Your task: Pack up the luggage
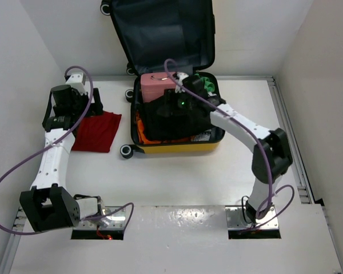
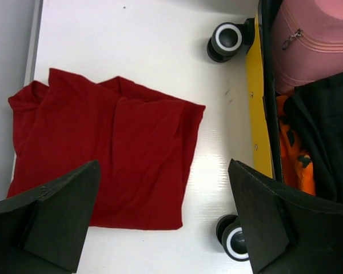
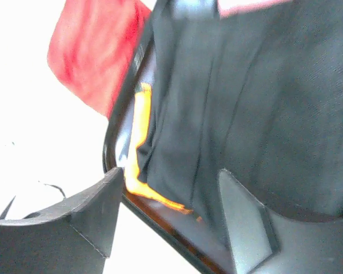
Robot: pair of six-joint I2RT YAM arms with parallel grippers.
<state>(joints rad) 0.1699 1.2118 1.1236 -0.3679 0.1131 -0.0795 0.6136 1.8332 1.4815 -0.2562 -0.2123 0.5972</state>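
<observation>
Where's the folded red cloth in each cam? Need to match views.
Top external: folded red cloth on the table, just left of the yellow hard-shell suitcase.
Left wrist: centre-left, suitcase at the right edge.
Right wrist: top left, blurred.
Shared landmark: orange fabric inside the suitcase, along the edge nearest the cloth.

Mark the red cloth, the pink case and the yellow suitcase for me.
Red folded cloth (image 2: 114, 154): left wrist view, middle of fabric.
Small pink zippered case (image 1: 157, 87): top external view, upper face.
Yellow hard-shell suitcase (image 1: 177, 148): top external view, near rim.
</observation>
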